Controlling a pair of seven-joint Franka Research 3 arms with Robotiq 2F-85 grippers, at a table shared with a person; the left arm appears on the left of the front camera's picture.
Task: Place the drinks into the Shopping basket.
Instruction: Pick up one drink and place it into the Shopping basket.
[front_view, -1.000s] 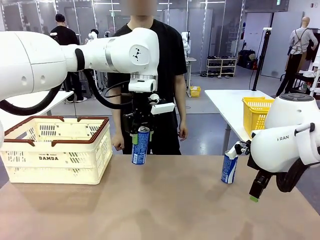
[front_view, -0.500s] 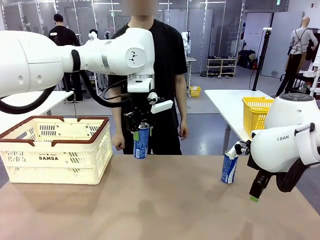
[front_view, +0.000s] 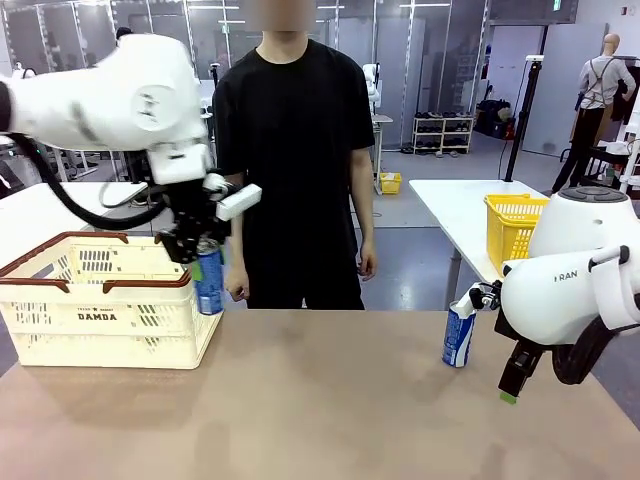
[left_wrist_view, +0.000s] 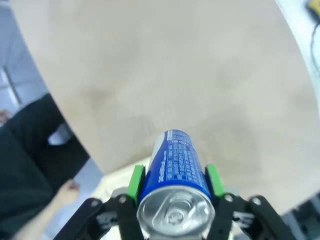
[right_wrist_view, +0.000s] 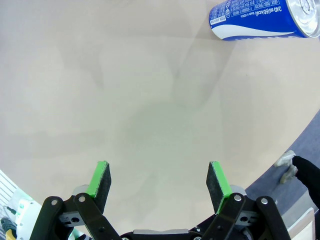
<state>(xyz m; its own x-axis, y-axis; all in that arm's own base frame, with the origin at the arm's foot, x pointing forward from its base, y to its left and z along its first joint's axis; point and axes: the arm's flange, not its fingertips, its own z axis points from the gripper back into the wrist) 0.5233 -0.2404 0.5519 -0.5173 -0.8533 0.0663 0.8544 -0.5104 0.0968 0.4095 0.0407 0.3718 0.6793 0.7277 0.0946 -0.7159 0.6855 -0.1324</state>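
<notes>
One table (front_view: 330, 400): a tan top is seen, shared by both arms and a person (front_view: 295, 150) in black who stands at the far edge.
Two arms: the left arm is reached over the table's left part; the right arm is kept low at the right edge.
Shopping basket (front_view: 110, 300): it is set on the table's left side, cream with a brown rim.
Yellow basket (front_view: 510, 225): it is placed on another table, far right.
Held can (front_view: 209, 283): a blue drink is carried upright in the air at the basket's right far corner; whether it is over the rim or just beside it cannot be told. In the left wrist view its silver top (left_wrist_view: 175, 215) is turned to the camera.
Second can (front_view: 459, 335): a blue and white drink is stood on the table at the right, apart from the right gripper.
Left gripper (front_view: 197, 266): its green pads (left_wrist_view: 136, 180) are pinched on the held can's sides.
Right gripper (right_wrist_view: 159, 180): its fingers are spread wide over bare table, with nothing between them.
</notes>
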